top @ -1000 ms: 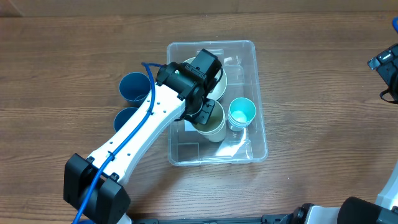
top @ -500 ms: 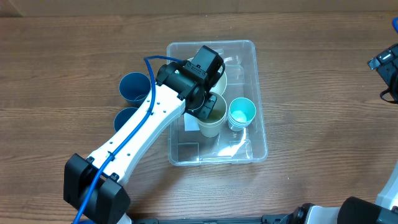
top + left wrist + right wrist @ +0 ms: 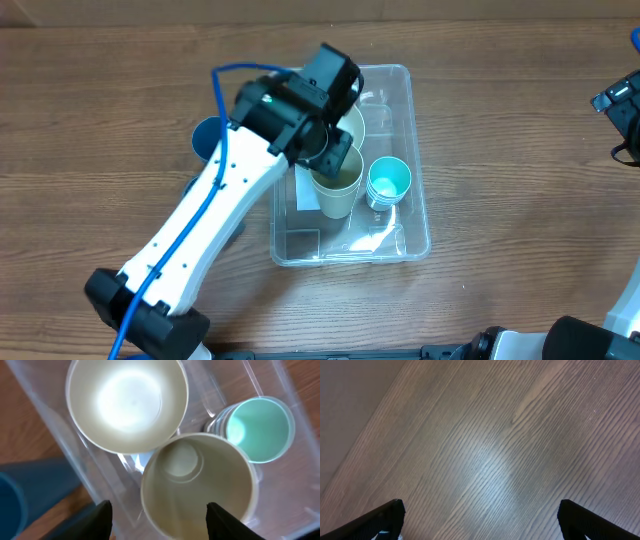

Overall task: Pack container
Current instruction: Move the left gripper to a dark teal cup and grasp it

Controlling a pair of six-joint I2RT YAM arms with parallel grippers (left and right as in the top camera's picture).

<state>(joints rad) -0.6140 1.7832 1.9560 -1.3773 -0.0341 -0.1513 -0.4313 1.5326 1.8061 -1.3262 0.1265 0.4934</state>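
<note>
The clear container (image 3: 418,222) sits mid-table. In it are a cream bowl (image 3: 357,128) at the back, a cream cup (image 3: 338,192) in the middle and a teal cup (image 3: 389,180) to its right. My left gripper (image 3: 334,160) hovers open over the cream cup, gripping nothing. In the left wrist view its jaws (image 3: 162,522) straddle the near wall of the cream cup (image 3: 197,480) without touching it, with the bowl (image 3: 127,402) and teal cup (image 3: 257,427) beyond. My right gripper (image 3: 480,515) stands wide open over bare wood at the far right.
A blue cup (image 3: 207,137) stands on the table left of the container, partly hidden by my left arm. A white label (image 3: 307,196) shows on the container's bottom. The right arm (image 3: 620,105) sits at the table's right edge.
My left gripper has opened and let go of the cream cup, which now stands upright in the container. The left arm has risen. The right arm is unchanged.
</note>
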